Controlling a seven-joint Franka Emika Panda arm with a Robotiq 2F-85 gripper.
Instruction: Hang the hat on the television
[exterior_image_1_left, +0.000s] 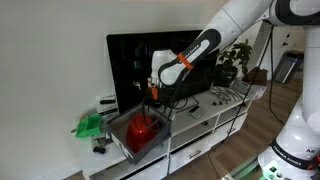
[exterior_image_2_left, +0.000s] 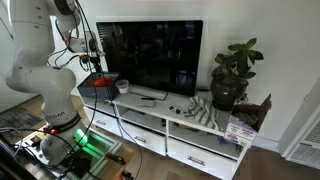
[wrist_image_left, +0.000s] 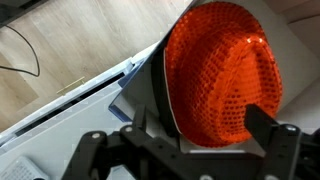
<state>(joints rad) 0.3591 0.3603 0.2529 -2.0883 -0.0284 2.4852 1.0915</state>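
Note:
The hat (wrist_image_left: 222, 70) is an orange-red sequined hat that shows right of centre in the wrist view. It lies in a dark box (wrist_image_left: 143, 80) on the white TV stand. In both exterior views it shows as a red lump (exterior_image_1_left: 143, 127) (exterior_image_2_left: 101, 82) by the left end of the black television (exterior_image_1_left: 160, 62) (exterior_image_2_left: 150, 55). My gripper (wrist_image_left: 205, 135) is open, with one finger on each side of the hat's near edge. In both exterior views the gripper (exterior_image_1_left: 156, 97) (exterior_image_2_left: 89, 64) hangs just above the hat. I cannot tell whether the fingers touch the hat.
A green object (exterior_image_1_left: 88, 125) lies at the stand's end beside the box. A potted plant (exterior_image_2_left: 232, 75) and small items (exterior_image_2_left: 195, 110) stand at the stand's other end. Cables (exterior_image_2_left: 110, 115) run from the arm. Wooden floor (wrist_image_left: 50, 40) lies beyond the stand's edge.

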